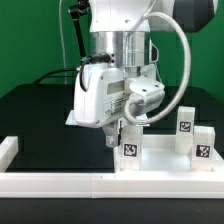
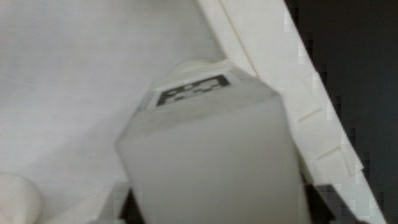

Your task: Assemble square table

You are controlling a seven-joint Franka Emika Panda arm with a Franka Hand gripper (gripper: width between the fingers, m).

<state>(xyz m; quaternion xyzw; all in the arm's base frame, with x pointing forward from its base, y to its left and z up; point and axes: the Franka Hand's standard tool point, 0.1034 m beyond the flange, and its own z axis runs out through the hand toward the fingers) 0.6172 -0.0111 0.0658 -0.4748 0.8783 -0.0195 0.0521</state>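
Standing over the black table [image 1: 30, 115], the white arm is reaching down with its gripper [image 1: 119, 137] lowered onto a leg [image 1: 129, 150], a small white block with a black-and-white tag on its face. That leg is standing upright just behind the white border rail [image 1: 60, 180], near the middle of the exterior view. In the wrist view the same leg [image 2: 205, 150] is filling the centre of the frame, seen from above, its tag visible at the far end, with the dark fingertips [image 2: 342, 200] showing at either side of its lower end. The fingers are lying against the leg's 2 flanks, so the gripper is closed on it.

2 more legs are standing on the exterior view's right: 1 taller-looking block [image 1: 185, 124] farther back and 1 [image 1: 203, 150] nearer the rail, each upright and carrying a tag. They are near each other; contact cannot be judged.

The tabletop [image 2: 63, 90] is appearing in the wrist view as a broad white surface beneath the held leg, its raised rim [image 2: 267, 70] running diagonally beside the leg. The leg is touching the tabletop.
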